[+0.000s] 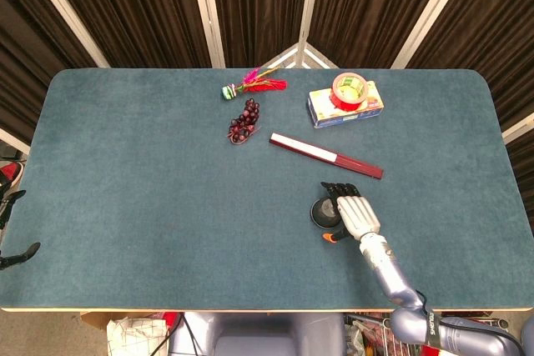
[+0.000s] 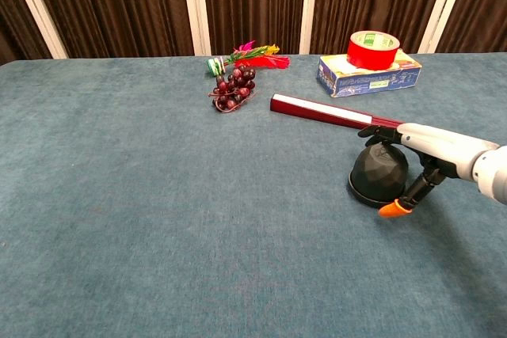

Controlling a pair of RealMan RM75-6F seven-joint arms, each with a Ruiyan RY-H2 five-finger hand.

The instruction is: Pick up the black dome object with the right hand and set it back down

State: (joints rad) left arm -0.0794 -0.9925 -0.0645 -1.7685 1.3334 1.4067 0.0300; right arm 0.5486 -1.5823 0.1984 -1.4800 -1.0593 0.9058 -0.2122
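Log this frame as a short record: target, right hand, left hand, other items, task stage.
target: black dome object, upright on the table
right hand: right hand over and beside the dome, fingers apart, grasp not closed
left hand: left hand at the table's left edge, off the surface
other items: grapes, closed red fan, tape roll on box, feather toy
task stage: dome not yet lifted

Right robot hand [image 1: 354, 211] [image 2: 432, 150] outstretched, fingers spread, thumb angled down.
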